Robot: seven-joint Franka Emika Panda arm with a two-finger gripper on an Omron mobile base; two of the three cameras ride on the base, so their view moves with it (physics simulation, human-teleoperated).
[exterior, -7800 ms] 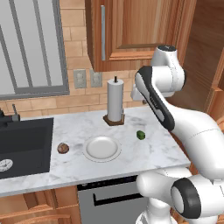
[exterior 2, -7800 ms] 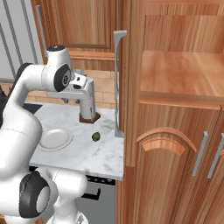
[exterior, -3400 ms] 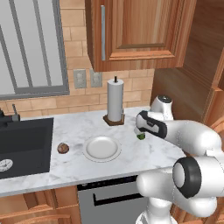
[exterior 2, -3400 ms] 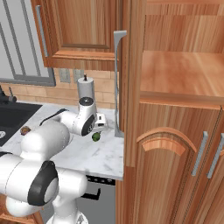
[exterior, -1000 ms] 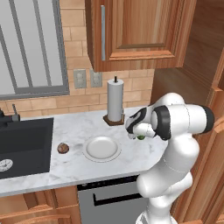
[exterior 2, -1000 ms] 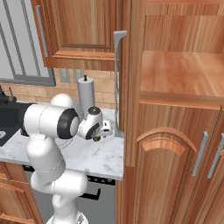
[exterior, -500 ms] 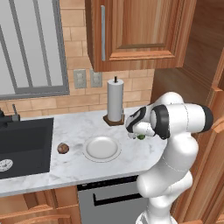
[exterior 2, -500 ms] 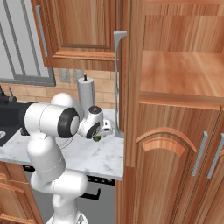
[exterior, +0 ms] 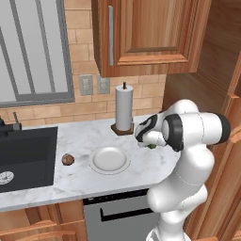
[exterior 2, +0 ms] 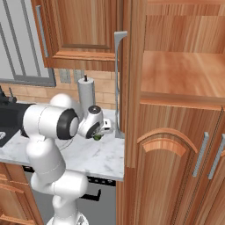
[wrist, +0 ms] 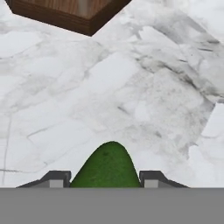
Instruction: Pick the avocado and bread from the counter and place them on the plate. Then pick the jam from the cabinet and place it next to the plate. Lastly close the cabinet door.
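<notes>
Our gripper is closed on the avocado, low over the counter. In the hand view the dark green fruit sits squarely between the two dark fingertips, touching both, with veined marble spread out beyond it. We cannot tell from these views whether the fruit has lifted clear of the marble.

From the left base view, the plate lies to the gripper's left on the counter, near but apart from it and empty. The bread sits further left again, beyond the plate. Just behind the gripper stands a paper towel holder; its wooden base shows at the far edge of the hand view.

From the right base view, the cabinet stands to the gripper's right with its upper door swung open, edge-on and close to the hand.

We judge the main risk to be the grip itself. The avocado is small, rounded and smooth, so a pinch that is slightly off centre could squeeze it out during the lift or the sideways carry, letting it roll along the counter. A wide swing could also clip the open door or the towel holder. Released too high above the plate, the fruit may roll off the shallow rim.
</notes>
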